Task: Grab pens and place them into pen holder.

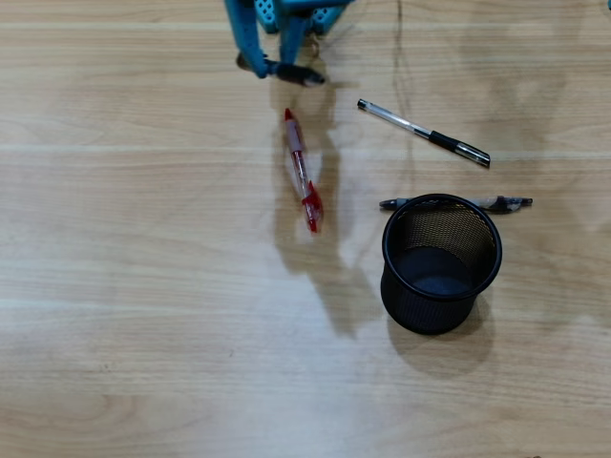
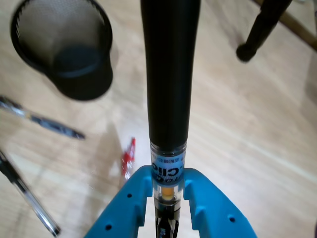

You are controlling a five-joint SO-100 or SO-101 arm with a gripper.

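Observation:
My blue gripper (image 2: 168,174) is shut on the black click pen (image 2: 170,74), which sticks out ahead of the jaws in the wrist view. In the overhead view the gripper (image 1: 273,63) is at the top edge with that pen (image 1: 298,73) above the table. The red-and-clear pen (image 1: 302,170) lies just below it and also shows in the wrist view (image 2: 128,157). The clear stick pen with black cap (image 1: 423,133) lies to the right. The dark grey-black pen (image 1: 506,202) lies behind the pen holder (image 1: 393,286), partly hidden by it. The black mesh holder stands upright and empty.
The table is light wood. In the wrist view the holder (image 2: 84,87) is at the upper left, the dark pen (image 2: 44,121) and stick pen (image 2: 25,196) lie at the left, and a black leg (image 2: 257,29) stands at the upper right.

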